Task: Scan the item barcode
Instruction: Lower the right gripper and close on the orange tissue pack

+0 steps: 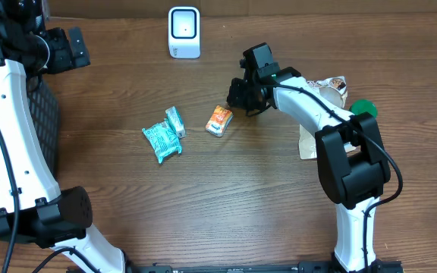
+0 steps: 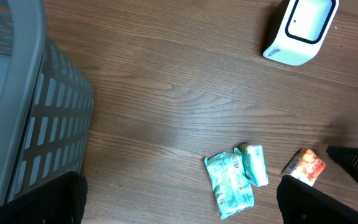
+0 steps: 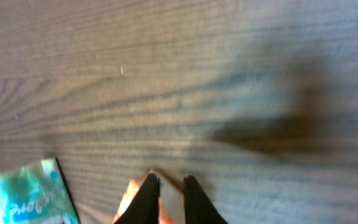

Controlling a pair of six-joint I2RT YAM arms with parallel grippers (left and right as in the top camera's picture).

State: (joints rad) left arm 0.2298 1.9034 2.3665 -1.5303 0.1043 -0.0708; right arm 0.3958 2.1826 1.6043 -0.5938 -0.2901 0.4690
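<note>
A wooden tabletop seen from above, with a small white scanner standing at its far edge. The scanner is the reference point for everything below.

The orange packet, the likely item to scan, lies flat on the tabletop. It is on the robot's side of the scanner and a little to the robot's right of it. Its long axis runs on a slant. The far end leans to the right, away from the scanner and toward the right gripper. The near, paler end points back toward the robot. No barcode shows on the face turned up.

The right gripper hangs just past the packet's far end, farther right of the scanner than the packet. Its jaws are clenched to a thin slit. In the right wrist view, a corner of the packet sits at the fingertips. Whether they pinch it or only hover over it cannot be told.

The left gripper is well to the left of the scanner, with its jaws spread wide and holding nothing. The right arm is plainly the nearer one.

Two teal packets lie left of the orange one.
</note>
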